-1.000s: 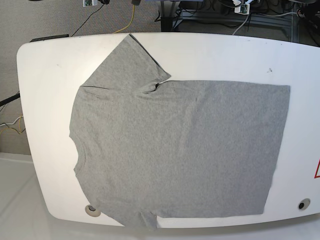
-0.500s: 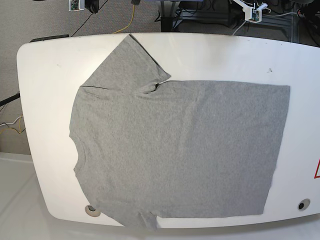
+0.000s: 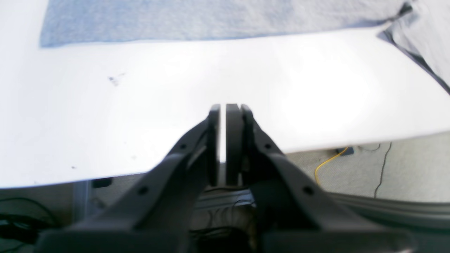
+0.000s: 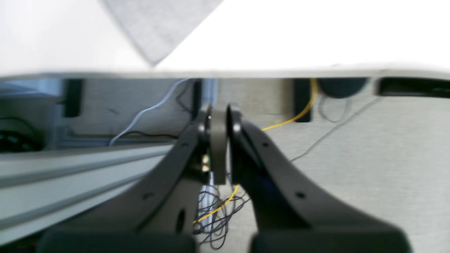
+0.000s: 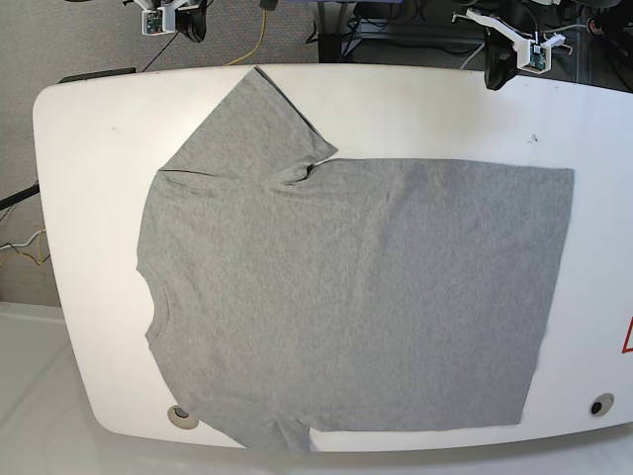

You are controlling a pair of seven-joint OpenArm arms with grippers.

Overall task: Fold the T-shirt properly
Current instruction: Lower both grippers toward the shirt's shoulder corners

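The grey T-shirt point(image 5: 346, 297) lies flat on the white table point(image 5: 89, 129), plain side up, collar toward the left edge and hem toward the right. One sleeve point(image 5: 257, 124) spreads toward the far edge. My left gripper point(image 5: 495, 75) hangs over the far table edge at the right, shut and empty. In the left wrist view the left gripper point(image 3: 225, 105) points at bare table point(image 3: 316, 88), with the shirt's edge point(image 3: 158, 17) beyond it. My right gripper point(image 4: 218, 107) is shut on nothing, off the table over the floor. The sleeve tip point(image 4: 158, 28) lies ahead of it.
Round holes sit near the table's front corners point(image 5: 181, 416) point(image 5: 600, 404). A red warning triangle point(image 5: 627, 336) marks the right edge. Cables, including a yellow one point(image 4: 288, 121), and an aluminium rail point(image 4: 70, 168) lie behind the table.
Both arms have come further into the base view at its top. The left gripper has dropped toward the table's far edge. The T-shirt has not moved.
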